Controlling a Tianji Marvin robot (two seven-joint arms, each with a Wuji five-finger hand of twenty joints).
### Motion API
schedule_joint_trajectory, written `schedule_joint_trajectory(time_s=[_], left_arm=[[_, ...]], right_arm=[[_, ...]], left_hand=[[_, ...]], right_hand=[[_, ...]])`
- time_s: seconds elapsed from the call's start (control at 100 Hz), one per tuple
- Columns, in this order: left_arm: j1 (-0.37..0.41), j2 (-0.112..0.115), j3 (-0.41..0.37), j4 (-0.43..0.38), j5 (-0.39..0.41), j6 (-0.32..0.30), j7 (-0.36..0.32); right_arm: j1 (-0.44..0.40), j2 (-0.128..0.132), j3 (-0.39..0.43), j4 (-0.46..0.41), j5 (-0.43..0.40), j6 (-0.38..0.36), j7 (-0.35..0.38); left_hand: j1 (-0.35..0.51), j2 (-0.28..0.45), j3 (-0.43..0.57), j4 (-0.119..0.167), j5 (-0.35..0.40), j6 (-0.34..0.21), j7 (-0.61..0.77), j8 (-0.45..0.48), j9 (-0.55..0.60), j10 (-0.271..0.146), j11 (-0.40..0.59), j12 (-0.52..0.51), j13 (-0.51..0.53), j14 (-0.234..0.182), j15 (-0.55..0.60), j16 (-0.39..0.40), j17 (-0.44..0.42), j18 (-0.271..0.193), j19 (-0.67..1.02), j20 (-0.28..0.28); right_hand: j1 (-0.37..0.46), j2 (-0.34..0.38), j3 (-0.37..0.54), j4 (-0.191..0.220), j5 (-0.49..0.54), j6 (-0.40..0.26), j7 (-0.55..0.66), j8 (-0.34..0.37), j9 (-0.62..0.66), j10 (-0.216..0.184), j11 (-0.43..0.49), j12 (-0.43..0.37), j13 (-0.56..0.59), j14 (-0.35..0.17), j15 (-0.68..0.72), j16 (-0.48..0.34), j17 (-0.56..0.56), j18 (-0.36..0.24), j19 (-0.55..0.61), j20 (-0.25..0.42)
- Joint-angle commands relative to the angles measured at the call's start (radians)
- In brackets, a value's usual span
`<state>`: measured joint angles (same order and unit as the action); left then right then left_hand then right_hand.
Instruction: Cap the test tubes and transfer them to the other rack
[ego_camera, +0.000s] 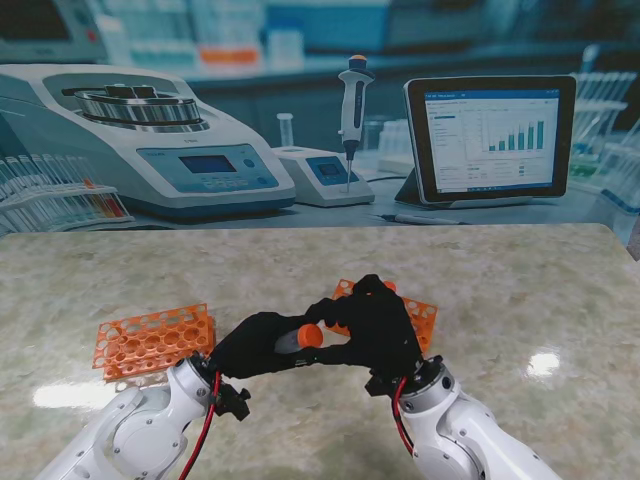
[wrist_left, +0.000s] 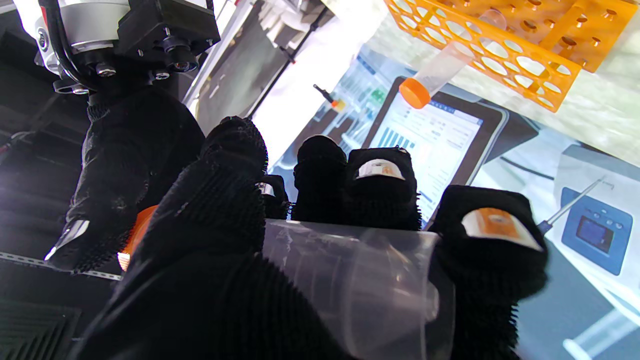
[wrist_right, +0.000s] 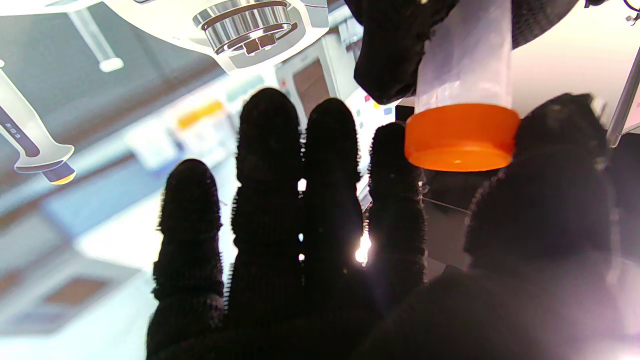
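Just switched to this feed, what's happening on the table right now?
The left robot hand is holding a clear test tube sideways over the table, between the two orange racks. The right robot hand is at the tube's orange cap, thumb and fingers around it, apparently putting it on. The left rack looks empty. The right rack is mostly hidden behind the right hand; the left wrist camera shows another capped tube standing in a rack.

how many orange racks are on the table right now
2: one rack lies left of the left hand; the other rack sits farther from me, partly hidden behind the right hand.
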<state>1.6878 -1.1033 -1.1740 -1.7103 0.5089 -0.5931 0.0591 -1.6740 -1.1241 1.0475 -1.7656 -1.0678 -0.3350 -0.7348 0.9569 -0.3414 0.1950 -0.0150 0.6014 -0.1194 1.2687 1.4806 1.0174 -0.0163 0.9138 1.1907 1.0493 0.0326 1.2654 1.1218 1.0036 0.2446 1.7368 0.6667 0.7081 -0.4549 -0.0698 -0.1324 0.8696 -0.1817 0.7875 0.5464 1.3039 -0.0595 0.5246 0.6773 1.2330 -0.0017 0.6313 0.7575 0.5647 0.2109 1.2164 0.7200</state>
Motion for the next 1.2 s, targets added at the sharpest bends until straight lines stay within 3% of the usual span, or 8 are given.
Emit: schedule_joint_trajectory(time_s=[0.0, 0.01, 0.08, 0.33, 0.94, 1.19], left_arm=[[0.004, -0.002, 0.003, -0.009, 0.002, -0.009, -0.001], [0.004, -0.002, 0.003, -0.010, 0.002, -0.009, -0.001], [0.005, -0.001, 0.003, -0.010, 0.003, -0.009, -0.001], [0.006, -0.002, 0.001, -0.011, 0.004, -0.010, 0.001], [0.009, -0.002, -0.001, -0.013, 0.007, -0.010, 0.004], [0.008, -0.002, 0.001, -0.012, 0.007, -0.011, 0.004]], right_arm=[[0.002, -0.006, -0.005, 0.008, 0.005, 0.011, 0.008], [0.002, -0.006, -0.006, 0.009, 0.005, 0.011, 0.008], [0.007, -0.006, -0.009, 0.012, 0.005, 0.016, 0.011], [0.024, -0.008, -0.024, 0.030, 0.001, 0.043, -0.009], [0.058, -0.017, -0.060, 0.065, 0.008, 0.085, -0.050], [0.075, -0.020, -0.076, 0.081, 0.016, 0.098, -0.049]], left_hand=[[0.030, 0.032, 0.006, -0.006, 0.026, -0.063, 0.082, 0.066, -0.015, -0.037, -0.003, -0.004, -0.005, -0.019, -0.004, -0.009, 0.023, -0.064, 0.112, -0.004], [0.030, 0.032, 0.005, -0.006, 0.026, -0.063, 0.082, 0.066, -0.015, -0.037, -0.002, -0.004, -0.005, -0.019, -0.004, -0.009, 0.023, -0.064, 0.112, -0.004], [0.031, 0.032, 0.006, -0.006, 0.026, -0.063, 0.082, 0.066, -0.016, -0.038, -0.003, -0.004, -0.005, -0.019, -0.004, -0.009, 0.023, -0.064, 0.112, -0.004], [0.029, 0.032, 0.005, -0.006, 0.026, -0.063, 0.082, 0.066, -0.016, -0.037, -0.003, -0.004, -0.005, -0.019, -0.004, -0.009, 0.023, -0.064, 0.112, -0.004], [0.029, 0.032, 0.006, -0.006, 0.027, -0.064, 0.082, 0.066, -0.015, -0.038, -0.003, -0.004, -0.005, -0.019, -0.004, -0.009, 0.023, -0.064, 0.112, -0.004], [0.029, 0.031, 0.006, -0.006, 0.026, -0.064, 0.082, 0.066, -0.016, -0.038, -0.003, -0.004, -0.005, -0.019, -0.004, -0.009, 0.023, -0.064, 0.112, -0.004]], right_hand=[[0.158, 0.027, 0.206, 0.046, 0.061, -0.132, 0.143, 0.014, 0.039, -0.020, 0.019, 0.021, 0.031, -0.021, 0.060, 0.008, 0.005, -0.017, 0.033, 0.012], [0.048, -0.030, 0.443, -0.028, 0.065, -0.129, 0.136, 0.026, 0.043, -0.023, 0.024, 0.020, 0.035, -0.021, 0.064, 0.013, 0.006, -0.016, 0.035, 0.014], [-0.029, -0.064, 0.593, -0.081, 0.075, -0.124, 0.149, 0.024, 0.054, -0.026, 0.038, 0.029, 0.046, -0.023, 0.075, 0.015, 0.012, -0.016, 0.041, 0.016], [-0.111, -0.072, 0.622, -0.090, 0.152, -0.112, 0.135, 0.079, 0.105, -0.037, 0.095, 0.057, 0.078, -0.033, 0.151, 0.030, 0.043, -0.025, 0.074, 0.026], [-0.222, -0.079, 0.659, -0.063, 0.261, -0.107, 0.097, 0.197, 0.139, -0.043, 0.204, 0.100, 0.082, -0.046, 0.259, 0.019, 0.063, -0.041, 0.105, 0.031], [-0.292, -0.089, 0.701, -0.019, 0.317, -0.106, 0.100, 0.277, 0.143, -0.051, 0.282, 0.111, 0.084, -0.055, 0.312, 0.027, 0.066, -0.043, 0.118, 0.037]])
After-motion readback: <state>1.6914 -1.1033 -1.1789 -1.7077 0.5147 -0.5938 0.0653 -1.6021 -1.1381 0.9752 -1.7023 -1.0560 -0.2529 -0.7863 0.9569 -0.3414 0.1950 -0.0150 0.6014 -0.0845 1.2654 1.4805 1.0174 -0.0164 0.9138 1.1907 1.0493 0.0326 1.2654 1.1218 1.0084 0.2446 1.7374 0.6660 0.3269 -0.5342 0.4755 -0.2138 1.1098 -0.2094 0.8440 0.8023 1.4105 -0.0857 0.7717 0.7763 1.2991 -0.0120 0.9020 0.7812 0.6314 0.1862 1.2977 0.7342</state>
